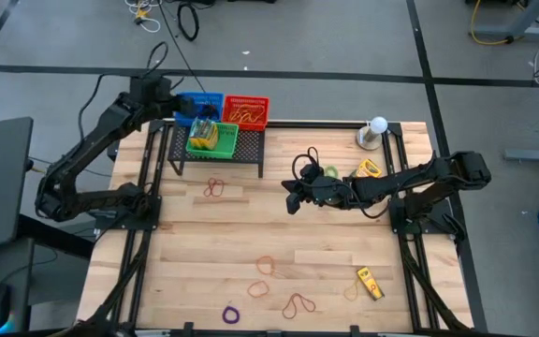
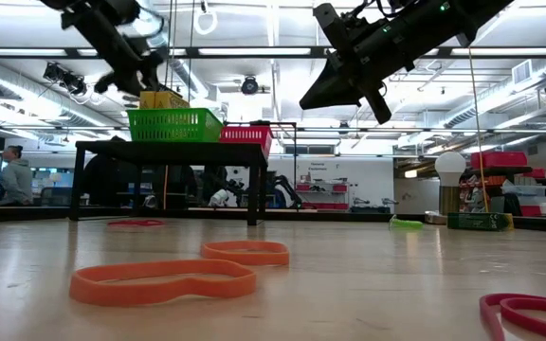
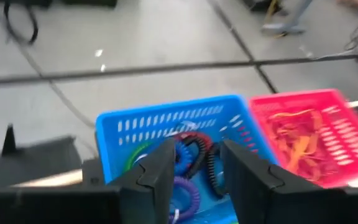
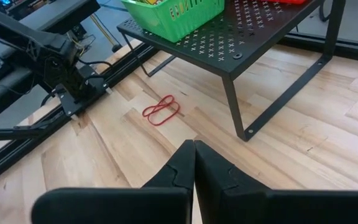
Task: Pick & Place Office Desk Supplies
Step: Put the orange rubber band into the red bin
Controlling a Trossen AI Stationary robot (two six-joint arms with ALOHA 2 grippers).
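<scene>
Rubber bands point(image 1: 215, 188) at the counter's point(image 1: 195, 271) eleven o'clock look light and floppy; pinch one strand. Left gripper point(image 3: 194, 171), jaws parted, hovers over blue basket point(image 3: 166, 127); right gripper point(image 4: 194, 163), jaws closed, holds nothing.

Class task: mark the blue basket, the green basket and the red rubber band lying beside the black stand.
blue basket point(image 3: 166, 121): left wrist view, on its slotted far wall.
green basket point(image 1: 225, 142): high view, on its right rim.
red rubber band point(image 4: 161, 110): right wrist view, on the loop's middle strands.

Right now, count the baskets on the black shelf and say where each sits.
3. The blue basket and red basket stand side by side at the black shelf's back; the green basket sits in front of the blue one.
</scene>
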